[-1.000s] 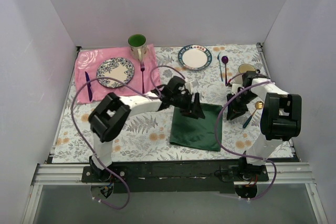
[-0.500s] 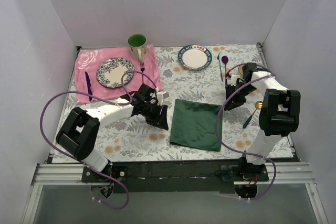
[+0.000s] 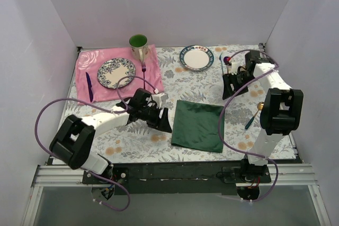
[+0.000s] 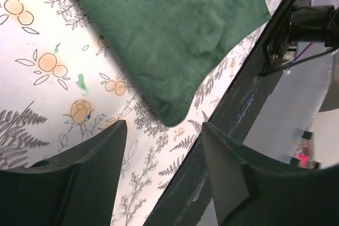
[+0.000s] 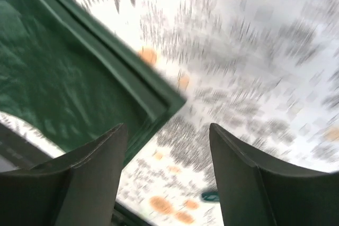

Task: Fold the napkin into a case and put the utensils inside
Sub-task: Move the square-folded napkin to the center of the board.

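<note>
At the table's 10 o'clock corner lies a pink cloth (image 3: 92, 75). On it are a purple knife (image 3: 89, 87), a patterned plate (image 3: 116, 72) and a purple fork (image 3: 143, 72), with a green-lined mug (image 3: 139, 46) at its far edge.

The left gripper (image 3: 161, 119) is low over the floral table cover (image 3: 132, 146), just at 9 o'clock of the napkin (image 3: 197, 125). Its wrist view shows the left gripper (image 4: 164, 130) with its fingers spread and nothing between them. A corner of the napkin (image 4: 169, 30) lies beyond the tips, apart from them.

The dark green napkin lies flat near the middle of the table, folded to a rough square, with its near edge close to the arm bases. A blue-rimmed plate (image 3: 196, 57) sits at 12 o'clock of it, well apart.

The right gripper (image 3: 229, 87) hangs at 1 o'clock of the napkin, clear of the cloth. Its wrist view is blurred, yet the right gripper (image 5: 168, 130) plainly has its fingers parted with nothing held, and a folded edge of the napkin (image 5: 63, 78) lies at 9 o'clock in that view.

A gold-headed spoon (image 3: 253, 116) with a dark green handle lies on the table cover at 3 o'clock of the napkin, outside it, beside the right arm. The head of a purple spoon (image 3: 226, 60) shows at 12 o'clock of the right gripper.
</note>
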{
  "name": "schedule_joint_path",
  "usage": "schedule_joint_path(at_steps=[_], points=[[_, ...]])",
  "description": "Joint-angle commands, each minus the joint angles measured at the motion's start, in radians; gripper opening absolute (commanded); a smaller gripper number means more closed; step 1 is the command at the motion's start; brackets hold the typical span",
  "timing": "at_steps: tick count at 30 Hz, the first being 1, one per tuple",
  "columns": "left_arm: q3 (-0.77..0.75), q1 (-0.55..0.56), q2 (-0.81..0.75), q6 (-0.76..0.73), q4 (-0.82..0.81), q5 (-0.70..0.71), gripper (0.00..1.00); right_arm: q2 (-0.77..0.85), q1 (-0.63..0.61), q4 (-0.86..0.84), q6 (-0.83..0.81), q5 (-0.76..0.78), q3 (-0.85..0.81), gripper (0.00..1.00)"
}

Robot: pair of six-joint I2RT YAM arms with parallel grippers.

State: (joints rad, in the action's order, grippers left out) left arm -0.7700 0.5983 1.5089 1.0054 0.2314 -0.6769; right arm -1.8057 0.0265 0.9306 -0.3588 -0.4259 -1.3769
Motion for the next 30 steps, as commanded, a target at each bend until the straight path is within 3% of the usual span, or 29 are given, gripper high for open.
schedule_joint_path(at_steps=[1,4,7,11,18,21,22,26,30], points=[[0.038,0.001,-0.199,-0.268,-0.015,0.0,0.6,-0.06,-0.074,0.03,-0.118,-0.02,-0.146,0.75],[0.101,0.078,-0.367,-0.538,0.023,0.054,0.59,-0.099,-0.127,0.034,-0.147,-0.002,-0.162,0.72],[0.132,0.239,-0.438,-0.661,0.094,0.098,0.52,-0.136,-0.163,0.017,-0.151,0.021,-0.152,0.65],[0.124,0.392,-0.38,-0.634,0.109,0.189,0.4,-0.172,-0.175,-0.007,-0.152,0.047,-0.134,0.63],[0.144,0.483,-0.312,-0.625,-0.052,0.456,0.46,-0.164,-0.175,-0.032,-0.187,0.061,-0.056,0.61],[0.144,0.498,-0.274,-0.652,-0.063,0.534,0.46,-0.162,-0.175,-0.021,-0.195,0.041,-0.024,0.53],[0.143,0.503,-0.265,-0.656,-0.063,0.549,0.45,-0.162,-0.175,-0.015,-0.198,0.03,-0.004,0.44],[0.117,0.517,-0.21,-0.651,-0.043,0.562,0.31,-0.152,-0.175,-0.021,-0.203,0.027,0.051,0.35],[0.146,0.543,-0.201,-0.666,-0.056,0.6,0.36,-0.126,-0.175,-0.029,-0.209,0.026,0.105,0.31]])
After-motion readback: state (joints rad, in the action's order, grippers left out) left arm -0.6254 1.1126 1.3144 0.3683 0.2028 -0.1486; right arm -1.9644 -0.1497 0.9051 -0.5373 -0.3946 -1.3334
